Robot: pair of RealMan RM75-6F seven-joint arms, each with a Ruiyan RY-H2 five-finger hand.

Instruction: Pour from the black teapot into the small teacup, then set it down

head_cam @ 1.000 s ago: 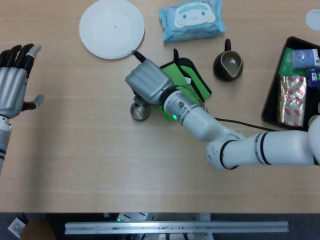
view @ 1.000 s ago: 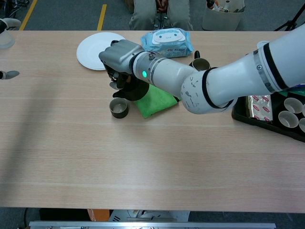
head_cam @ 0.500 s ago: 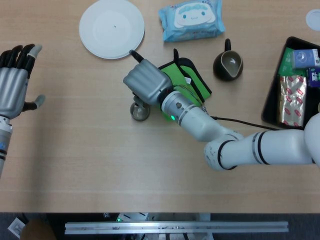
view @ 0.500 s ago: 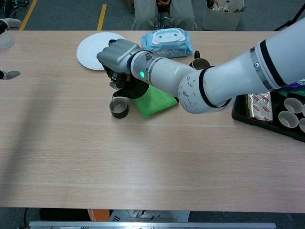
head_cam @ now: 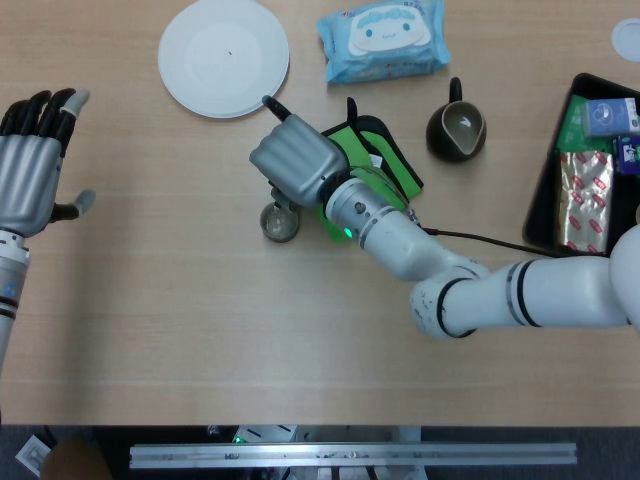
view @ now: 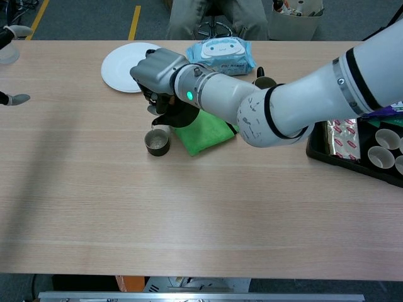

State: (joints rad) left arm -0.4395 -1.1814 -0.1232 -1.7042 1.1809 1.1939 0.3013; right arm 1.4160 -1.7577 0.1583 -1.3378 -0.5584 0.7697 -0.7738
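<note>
My right hand [head_cam: 295, 160] grips the black teapot [view: 177, 116] and holds it tilted above the table. The hand covers most of the pot in the head view; only its thin black handle [head_cam: 272, 105] sticks out toward the plate. The small dark teacup [head_cam: 280, 222] stands on the table just below the hand. In the chest view the spout hangs right over the rim of the teacup [view: 157, 141]. I cannot see any stream of liquid. My left hand [head_cam: 30, 172] hovers at the far left edge, fingers spread, holding nothing.
A green cloth [head_cam: 388, 165] lies under the right wrist. Behind it are a white plate [head_cam: 223, 55], a blue wipes pack [head_cam: 383, 38] and a dark pitcher [head_cam: 457, 130]. A black tray [head_cam: 545, 200] of packets sits at the right edge.
The right hand still holds the teapot tilted, with the spout over the teacup's rim. The left hand has drifted slightly to the right.
</note>
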